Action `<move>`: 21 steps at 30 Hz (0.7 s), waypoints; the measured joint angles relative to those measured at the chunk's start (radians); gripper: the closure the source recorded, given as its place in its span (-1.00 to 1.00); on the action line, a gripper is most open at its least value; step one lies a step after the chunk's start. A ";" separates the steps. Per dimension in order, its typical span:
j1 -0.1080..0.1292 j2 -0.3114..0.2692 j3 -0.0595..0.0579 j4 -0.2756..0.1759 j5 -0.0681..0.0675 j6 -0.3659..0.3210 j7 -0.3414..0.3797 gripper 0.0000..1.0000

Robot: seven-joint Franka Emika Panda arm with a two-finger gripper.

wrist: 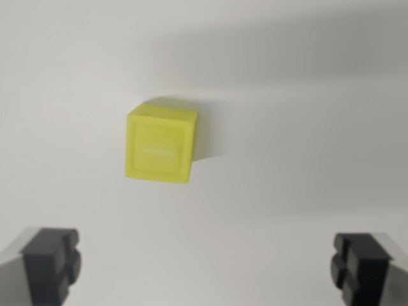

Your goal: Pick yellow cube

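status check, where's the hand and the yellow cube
Hand open, fingers wide, empty. Yellow cube on white surface, ahead of the fingers, untouched, left of centre in the wrist view. Nothing in the way.

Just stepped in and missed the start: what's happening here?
A robot arm's gripper hangs open above a pale surface, its two dark fingertips spread wide at the bottom of the wrist view. A yellow cube sits alone on the surface ahead, slightly toward the wrist view's left, not yet between the fingers. Nothing is grasped.
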 joint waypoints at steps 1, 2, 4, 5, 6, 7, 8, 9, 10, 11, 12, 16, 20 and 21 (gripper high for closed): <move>0.001 0.002 0.000 -0.002 0.000 0.004 0.002 -1.00; 0.002 0.005 0.000 -0.003 0.000 0.009 0.005 -1.00; 0.004 0.010 0.000 -0.006 0.000 0.017 0.009 -1.00; 0.005 0.012 0.000 -0.008 0.000 0.021 0.011 -1.00; 0.006 0.015 0.000 -0.009 0.000 0.026 0.013 -1.00; 0.007 0.017 0.000 -0.011 0.000 0.030 0.016 -1.00; 0.008 0.020 0.000 -0.012 0.000 0.034 0.018 -1.00; 0.009 0.022 0.000 -0.014 0.000 0.038 0.020 -1.00; 0.011 0.025 0.000 -0.015 0.000 0.042 0.023 -1.00; 0.012 0.027 0.000 -0.016 0.000 0.047 0.025 -1.00; 0.013 0.030 0.000 -0.017 0.000 0.051 0.027 -1.00; 0.017 0.041 0.000 -0.022 0.000 0.068 0.036 -1.00; 0.021 0.052 0.000 -0.027 0.000 0.084 0.045 -1.00; 0.022 0.054 0.000 -0.028 0.000 0.088 0.048 -1.00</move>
